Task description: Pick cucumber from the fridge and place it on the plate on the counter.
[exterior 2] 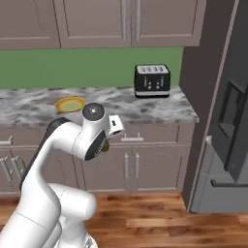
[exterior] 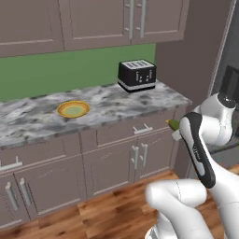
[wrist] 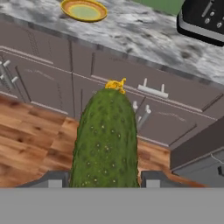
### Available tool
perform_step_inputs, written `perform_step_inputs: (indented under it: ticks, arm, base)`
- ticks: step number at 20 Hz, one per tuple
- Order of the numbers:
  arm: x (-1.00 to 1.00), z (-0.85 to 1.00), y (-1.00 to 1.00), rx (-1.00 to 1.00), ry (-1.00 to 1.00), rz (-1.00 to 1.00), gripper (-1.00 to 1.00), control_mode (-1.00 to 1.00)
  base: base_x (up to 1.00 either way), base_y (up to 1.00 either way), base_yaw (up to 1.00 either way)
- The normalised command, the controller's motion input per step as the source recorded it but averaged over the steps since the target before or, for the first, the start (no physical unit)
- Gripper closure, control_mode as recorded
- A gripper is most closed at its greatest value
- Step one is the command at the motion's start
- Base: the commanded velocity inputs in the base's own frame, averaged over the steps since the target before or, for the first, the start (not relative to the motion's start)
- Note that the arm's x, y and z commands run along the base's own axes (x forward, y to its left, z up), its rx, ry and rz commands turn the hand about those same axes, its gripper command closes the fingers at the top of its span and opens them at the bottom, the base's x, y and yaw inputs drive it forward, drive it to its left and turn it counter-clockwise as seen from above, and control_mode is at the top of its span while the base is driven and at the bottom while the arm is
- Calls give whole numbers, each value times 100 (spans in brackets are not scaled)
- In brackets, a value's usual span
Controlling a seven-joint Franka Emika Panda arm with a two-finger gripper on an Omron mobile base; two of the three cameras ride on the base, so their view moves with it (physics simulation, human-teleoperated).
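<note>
Jaws hold the cucumber tight, its long side pointing out ahead, low in front of the cupboards, and the plate sits up on the surface, ahead and left

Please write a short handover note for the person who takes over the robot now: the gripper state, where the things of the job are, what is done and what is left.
Gripper: shut on the cucumber, held in the air in front of the lower cabinets, below counter height.
Plate: sits bare on the counter, to the left of the black toaster.
Fridge: at the right end of the counter.
Done: cucumber is out of the fridge and in the grip.
Left: lift it over the counter edge, carry it to the plate, set it down and let go.
</note>
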Motion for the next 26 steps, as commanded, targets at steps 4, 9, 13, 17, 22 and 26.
perform_step_inputs:
  ticks: [4, 9, 13, 17, 22, 26]
  arm:
    - [0, 0, 0, 0, 0, 0, 100, 100]
    - [0, 0, 0, 0, 0, 0, 100, 100]
    - [0, 0, 0, 0, 0, 0, 100, 100]
    - [0, 0, 0, 0, 0, 0, 100, 100]
    - [0, 0, 0, 0, 0, 0, 100, 100]
    - [0, 0, 0, 0, 0, 0, 100, 100]
  base:
    - [59, 40, -4]
    - [57, 39, -3]
    - [46, 54, -1]
    - [39, 64, 0]
    - [43, 46, 0]
    - [49, 29, 0]
